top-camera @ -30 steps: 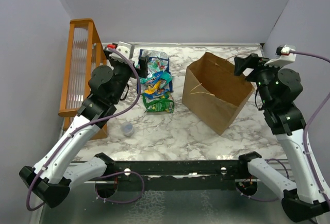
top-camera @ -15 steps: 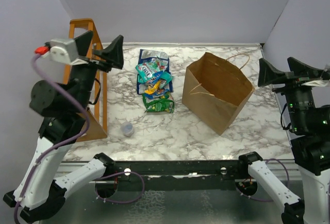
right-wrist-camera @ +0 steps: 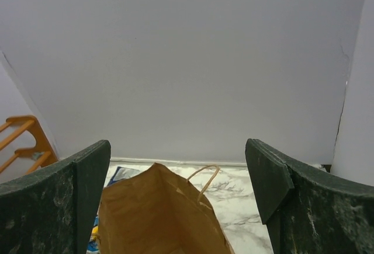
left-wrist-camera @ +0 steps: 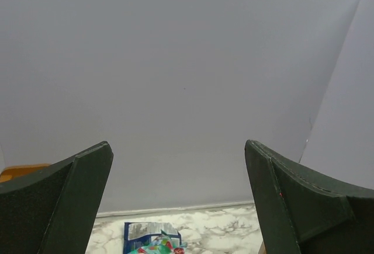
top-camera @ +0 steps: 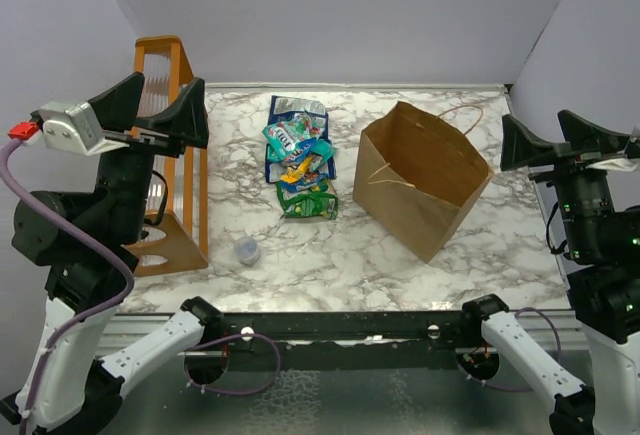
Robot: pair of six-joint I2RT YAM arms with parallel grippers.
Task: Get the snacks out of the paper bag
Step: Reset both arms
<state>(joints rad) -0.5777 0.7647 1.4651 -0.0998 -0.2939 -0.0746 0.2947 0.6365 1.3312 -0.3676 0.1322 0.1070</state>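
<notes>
The brown paper bag stands open on the marble table, right of centre; it also shows in the right wrist view. Several snacks lie in a pile left of it: a dark blue packet at the back, teal, orange-yellow and green ones in front. The blue packet's top shows in the left wrist view. My left gripper is open and empty, raised high over the rack at the left. My right gripper is open and empty, raised at the right of the bag. The inside of the bag looks bare.
An orange wooden rack stands along the table's left edge. A small clear round cap lies near the front left. Grey walls close the back and both sides.
My left arm has lifted off the snack pile and swung back left and up over the rack. My right arm has let go of the bag's rim and pulled back right and up.
</notes>
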